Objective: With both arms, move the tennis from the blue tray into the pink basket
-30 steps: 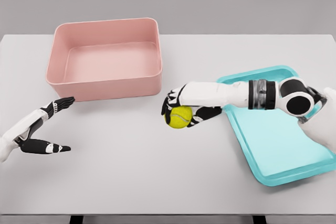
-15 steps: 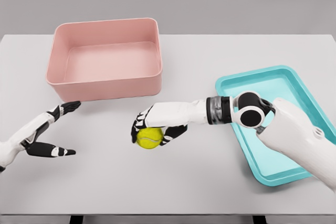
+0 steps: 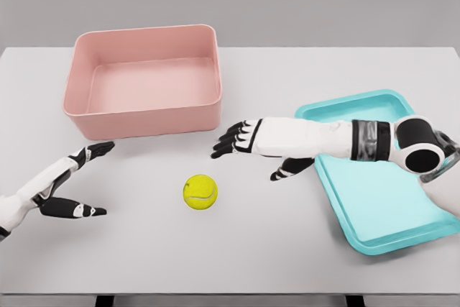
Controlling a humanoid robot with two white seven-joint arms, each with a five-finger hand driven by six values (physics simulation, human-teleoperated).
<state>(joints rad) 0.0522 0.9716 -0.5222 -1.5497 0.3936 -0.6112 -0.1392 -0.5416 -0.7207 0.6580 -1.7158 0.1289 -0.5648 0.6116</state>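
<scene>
A yellow-green tennis ball lies by itself on the white table, in front of the pink basket and left of the blue tray. My right hand hovers up and to the right of the ball, fingers spread, holding nothing. Its arm reaches in over the tray's left rim. My left hand is at the lower left, open, thumb and fingers apart, well left of the ball and just below the basket's front left corner.
The pink basket holds nothing visible inside. The blue tray's floor is bare. The table's front edge runs along the bottom of the view.
My right hand let go of the ball, which now rests on the table, and drew back up and to the right with fingers spread. My left hand shifted slightly right.
</scene>
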